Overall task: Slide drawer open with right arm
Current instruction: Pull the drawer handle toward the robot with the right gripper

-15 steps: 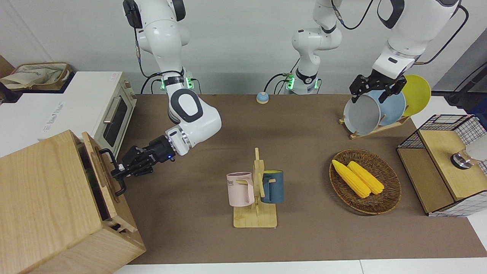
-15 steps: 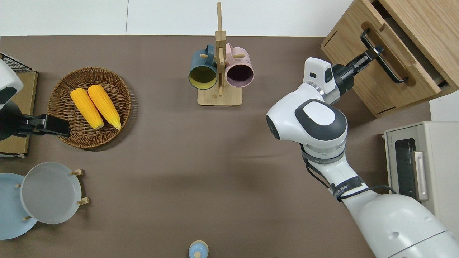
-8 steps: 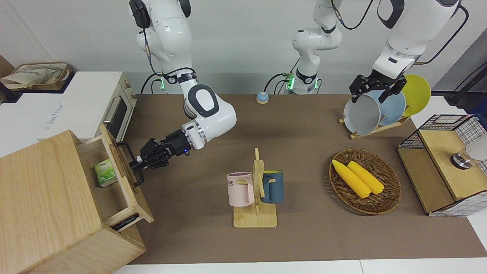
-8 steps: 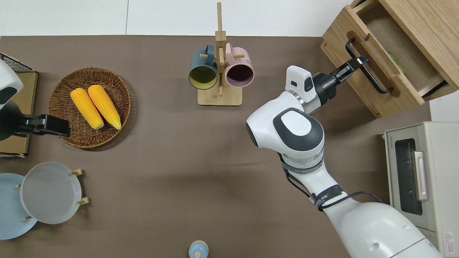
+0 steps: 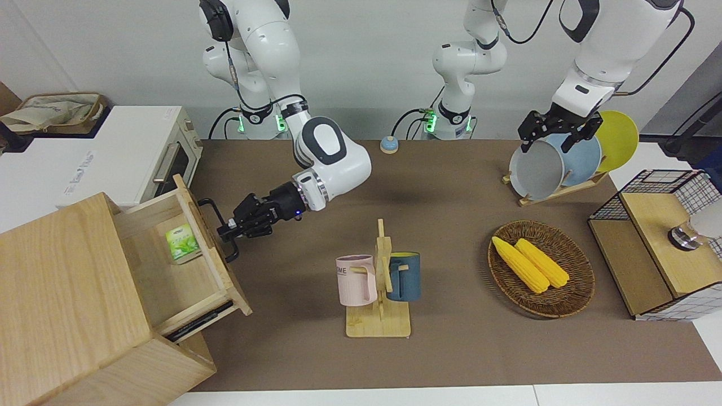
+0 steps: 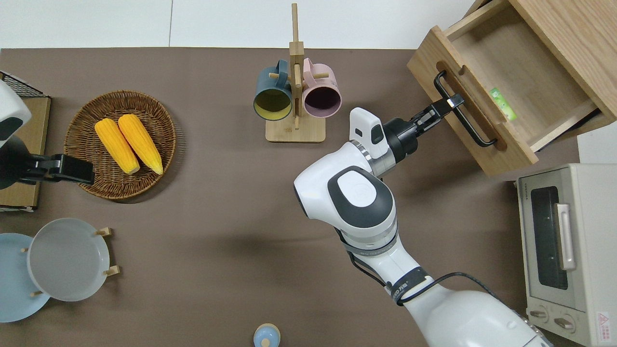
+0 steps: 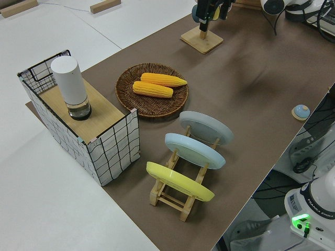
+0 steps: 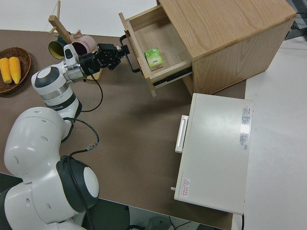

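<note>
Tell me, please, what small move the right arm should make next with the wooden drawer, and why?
Probably keep hold and pull a little further: the right gripper is shut on the black bar handle, and the pale-wood drawer is far out but still sliding, its floor and a small green packet exposed. The left arm is parked.

Front, overhead views share table (image 5: 451, 186); side views oblique.

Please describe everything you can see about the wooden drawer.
The drawer is wide, shallow and pale wood, part of a big pale-wood box cabinet at the right arm's end of the table. It is pulled well out. A black bar handle crosses its front, and the right gripper is shut on it. Inside, a small green packet lies flat near the front panel; the floor is otherwise bare.
</note>
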Action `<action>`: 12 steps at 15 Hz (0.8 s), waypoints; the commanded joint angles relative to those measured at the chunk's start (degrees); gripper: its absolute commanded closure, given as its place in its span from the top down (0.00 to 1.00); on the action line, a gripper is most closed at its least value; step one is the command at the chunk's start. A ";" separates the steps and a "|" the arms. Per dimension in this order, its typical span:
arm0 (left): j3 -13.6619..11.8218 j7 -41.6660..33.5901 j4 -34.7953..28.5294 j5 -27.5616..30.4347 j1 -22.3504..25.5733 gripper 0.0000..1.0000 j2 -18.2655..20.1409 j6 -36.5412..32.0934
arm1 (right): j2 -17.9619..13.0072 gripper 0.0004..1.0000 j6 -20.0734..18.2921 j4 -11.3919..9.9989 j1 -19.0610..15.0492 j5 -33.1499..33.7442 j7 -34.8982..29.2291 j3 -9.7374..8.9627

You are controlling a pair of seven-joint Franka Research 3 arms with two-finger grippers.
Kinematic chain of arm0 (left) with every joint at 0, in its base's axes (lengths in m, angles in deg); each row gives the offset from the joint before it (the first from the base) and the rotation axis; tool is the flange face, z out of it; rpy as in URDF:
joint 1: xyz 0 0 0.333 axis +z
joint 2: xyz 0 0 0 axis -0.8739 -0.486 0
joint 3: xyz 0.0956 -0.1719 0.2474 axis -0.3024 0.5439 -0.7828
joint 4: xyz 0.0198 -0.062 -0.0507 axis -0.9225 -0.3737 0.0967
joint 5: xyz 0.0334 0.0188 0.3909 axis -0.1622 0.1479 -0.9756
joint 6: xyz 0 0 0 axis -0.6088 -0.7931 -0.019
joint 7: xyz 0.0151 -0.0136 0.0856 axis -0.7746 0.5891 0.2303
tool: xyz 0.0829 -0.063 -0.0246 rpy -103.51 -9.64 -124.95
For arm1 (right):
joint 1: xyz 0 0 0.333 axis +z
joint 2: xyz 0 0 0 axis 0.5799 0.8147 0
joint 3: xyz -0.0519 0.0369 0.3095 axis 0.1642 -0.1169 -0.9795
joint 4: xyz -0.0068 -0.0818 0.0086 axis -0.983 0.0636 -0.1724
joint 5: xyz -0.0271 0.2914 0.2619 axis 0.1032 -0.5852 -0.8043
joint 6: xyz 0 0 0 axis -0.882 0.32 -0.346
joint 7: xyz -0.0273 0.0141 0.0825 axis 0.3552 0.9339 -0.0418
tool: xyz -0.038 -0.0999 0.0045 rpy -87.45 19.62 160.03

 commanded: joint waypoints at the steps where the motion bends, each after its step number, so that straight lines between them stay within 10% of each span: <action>1: 0.39 -0.56 1.40 -0.98 0.31 0.99 -0.65 -1.13 | -0.16 0.00 -2.03 1.02 3.17 -1.26 3.32 -1.26; 12: 0.39 -0.56 1.40 -0.98 0.31 0.99 -0.65 -1.13 | 0.19 0.00 -6.52 2.25 8.45 -3.73 4.91 -1.26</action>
